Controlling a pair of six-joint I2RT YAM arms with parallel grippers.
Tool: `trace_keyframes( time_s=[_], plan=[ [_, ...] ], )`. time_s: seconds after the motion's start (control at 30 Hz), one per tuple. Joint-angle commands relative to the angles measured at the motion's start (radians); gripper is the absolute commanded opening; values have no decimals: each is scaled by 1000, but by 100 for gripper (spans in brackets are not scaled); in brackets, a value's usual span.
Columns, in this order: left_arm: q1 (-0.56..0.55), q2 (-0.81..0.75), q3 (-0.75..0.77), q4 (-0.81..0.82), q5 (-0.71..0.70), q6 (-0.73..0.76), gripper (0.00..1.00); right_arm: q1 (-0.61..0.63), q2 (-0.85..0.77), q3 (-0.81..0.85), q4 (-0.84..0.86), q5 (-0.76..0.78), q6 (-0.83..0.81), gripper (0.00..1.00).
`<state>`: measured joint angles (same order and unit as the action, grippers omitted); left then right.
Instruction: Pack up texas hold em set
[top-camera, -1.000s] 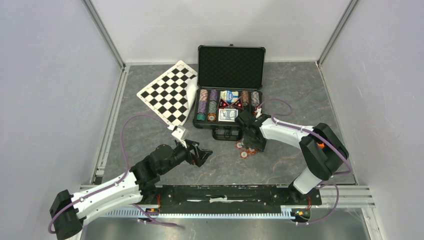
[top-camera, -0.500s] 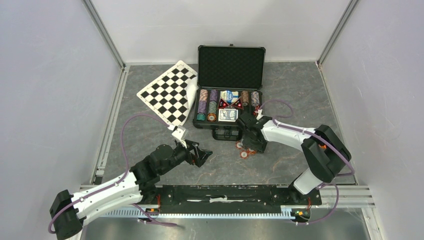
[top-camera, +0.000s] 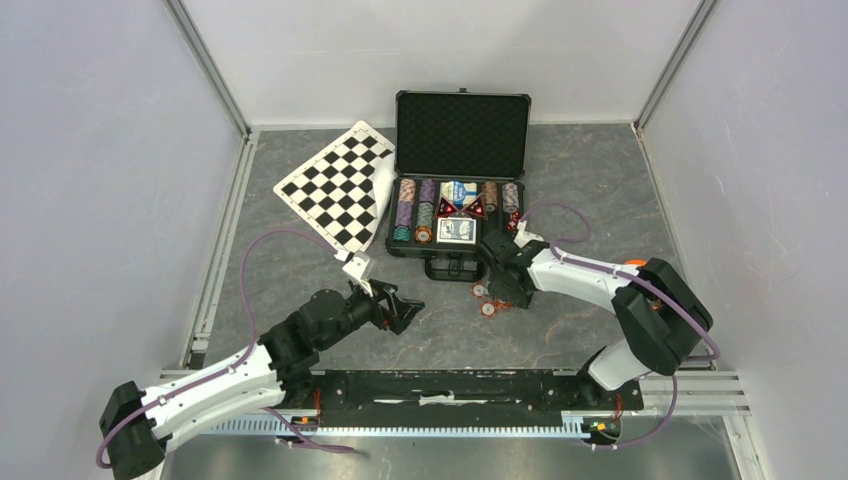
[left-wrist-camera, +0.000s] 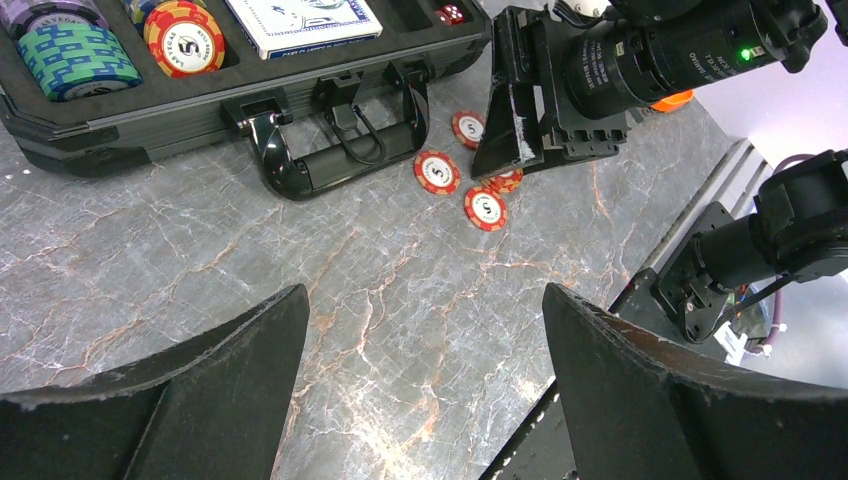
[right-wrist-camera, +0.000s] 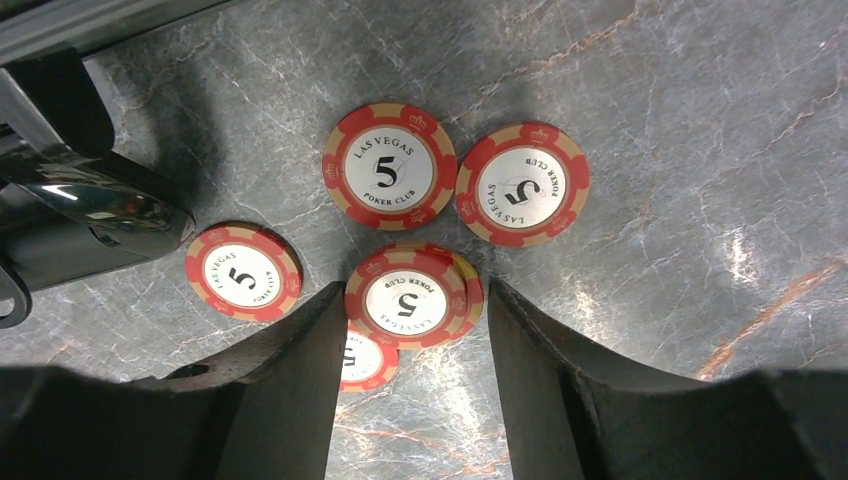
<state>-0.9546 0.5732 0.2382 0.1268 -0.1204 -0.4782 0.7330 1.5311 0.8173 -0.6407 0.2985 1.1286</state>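
Since the half-open right gripper (top-camera: 501, 288) straddles an uneven chip stack (right-wrist-camera: 408, 300) without gripping it, closing may flick chips toward twelve o'clock. The left gripper (left-wrist-camera: 425, 297) hangs wide open, empty.

Swings the white right arm's black elbow (top-camera: 660, 318) out to the right and nearer the near rail (top-camera: 450, 385), laying the forearm flatter across the table. Nudges the right gripper (top-camera: 505, 290) a touch rightward above the loose red-and-cream round poker chips (top-camera: 488, 308). Brings a small orange object (top-camera: 632, 264) into view just beyond the forearm.
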Motion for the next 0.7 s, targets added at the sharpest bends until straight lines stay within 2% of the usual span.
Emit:
trace_keyframes(
  time_s=[0.0, 0.13, 0.67],
  plan=[
    [3, -12, -4, 7, 4, 15, 93, 27, 81, -15, -48, -54, 42, 59],
    [3, -14, -5, 7, 3, 12, 93, 43, 117, 47, -109, -59, 28, 61],
    [2, -8, -7, 10, 10, 9, 93, 30, 99, 20, -111, -26, 40, 61]
  ],
)
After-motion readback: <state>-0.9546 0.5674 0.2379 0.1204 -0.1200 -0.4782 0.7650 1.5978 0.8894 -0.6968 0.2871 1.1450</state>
